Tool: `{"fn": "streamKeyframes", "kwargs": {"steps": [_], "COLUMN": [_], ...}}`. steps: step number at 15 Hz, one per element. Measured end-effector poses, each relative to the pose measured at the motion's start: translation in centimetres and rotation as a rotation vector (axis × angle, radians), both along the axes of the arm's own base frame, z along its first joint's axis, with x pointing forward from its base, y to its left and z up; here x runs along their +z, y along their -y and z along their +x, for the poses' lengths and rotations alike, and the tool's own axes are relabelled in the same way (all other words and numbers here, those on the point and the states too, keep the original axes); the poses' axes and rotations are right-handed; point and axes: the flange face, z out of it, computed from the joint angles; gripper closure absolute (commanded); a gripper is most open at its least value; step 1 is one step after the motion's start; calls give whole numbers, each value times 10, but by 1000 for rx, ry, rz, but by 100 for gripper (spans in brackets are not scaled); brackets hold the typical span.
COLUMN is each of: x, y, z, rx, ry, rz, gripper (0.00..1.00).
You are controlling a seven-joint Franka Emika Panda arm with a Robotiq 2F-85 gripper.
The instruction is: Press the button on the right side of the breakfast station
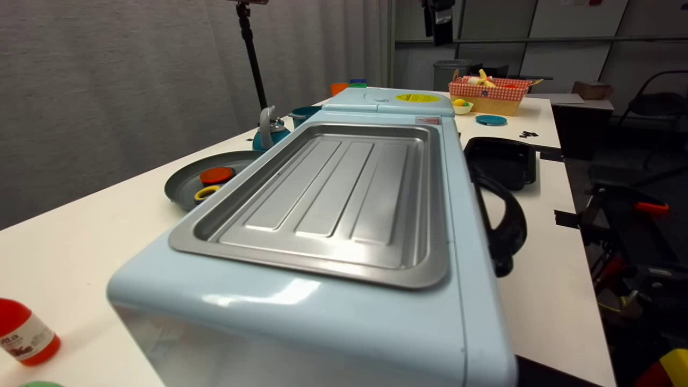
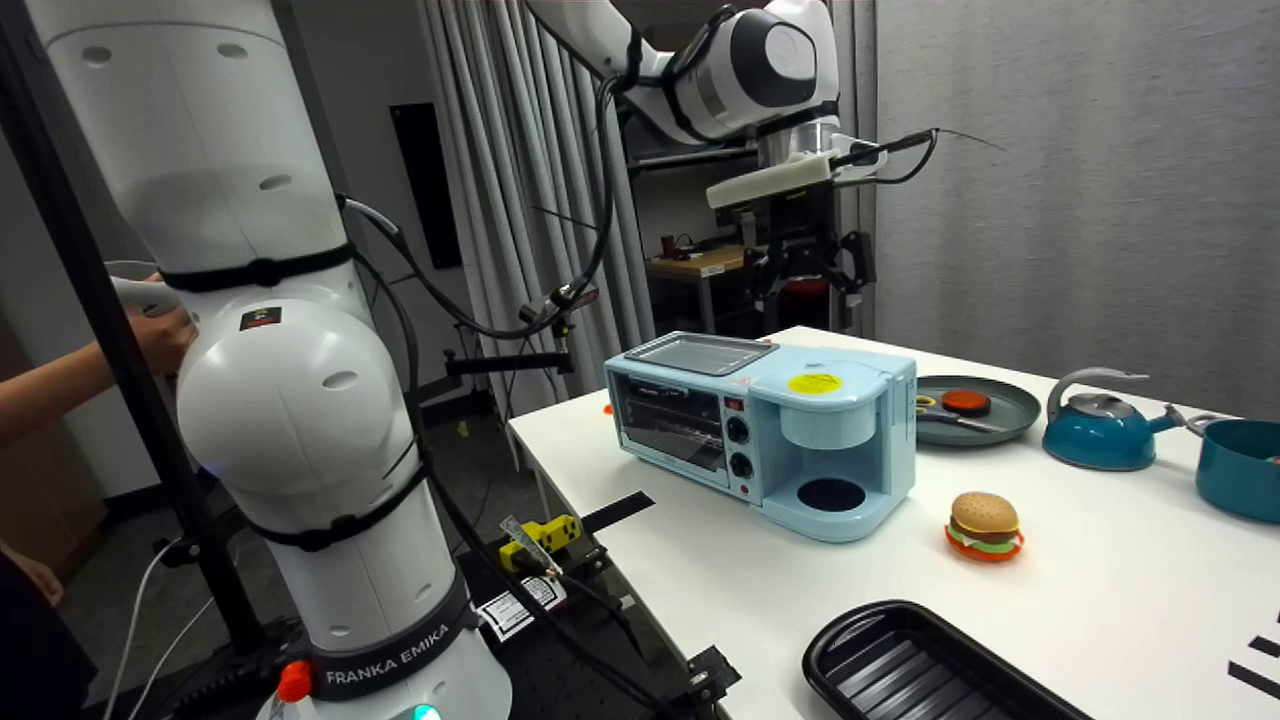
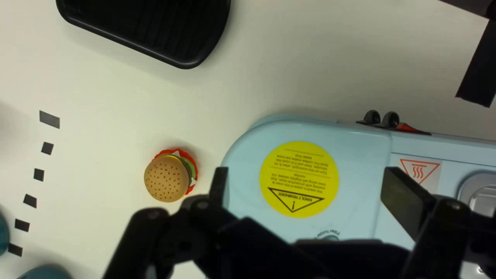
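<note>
The breakfast station is a boxy pale blue appliance, seen in both exterior views (image 1: 322, 301) (image 2: 770, 385) and in the wrist view (image 3: 356, 162). A silver ribbed tray (image 1: 328, 188) covers one part of its top. The other part bears a round yellow sticker (image 3: 299, 179) and a small round button (image 3: 330, 237) with "Filter holder" print, partly hidden by the gripper. The button (image 1: 380, 99) also shows in an exterior view. A red switch (image 2: 735, 404) sits above two knobs on the front panel. My gripper (image 2: 808, 300) is open and empty, above the station; its fingers (image 3: 310, 190) frame the sticker.
A toy burger (image 2: 984, 525) and a black tray (image 2: 900, 640) lie on the table near the station. A pan (image 2: 950, 432) with scissors and a red disc, a teal kettle (image 2: 1105, 440) and a teal pot (image 2: 1240, 470) stand behind. A red bottle (image 1: 27, 333) stands beside it.
</note>
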Motion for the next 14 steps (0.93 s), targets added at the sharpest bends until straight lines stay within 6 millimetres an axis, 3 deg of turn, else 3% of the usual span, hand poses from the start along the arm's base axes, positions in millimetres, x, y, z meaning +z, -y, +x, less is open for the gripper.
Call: {"fn": "streamKeyframes", "kwargs": {"steps": [12,13,14], "x": [-19,-21,-22], "y": [-33,-37,-41], "z": [30,31,32], "rx": [-31,-32,-33], "ry": [48,49,51], "rz": [7,7,8], "gripper": [0,5,28]}}
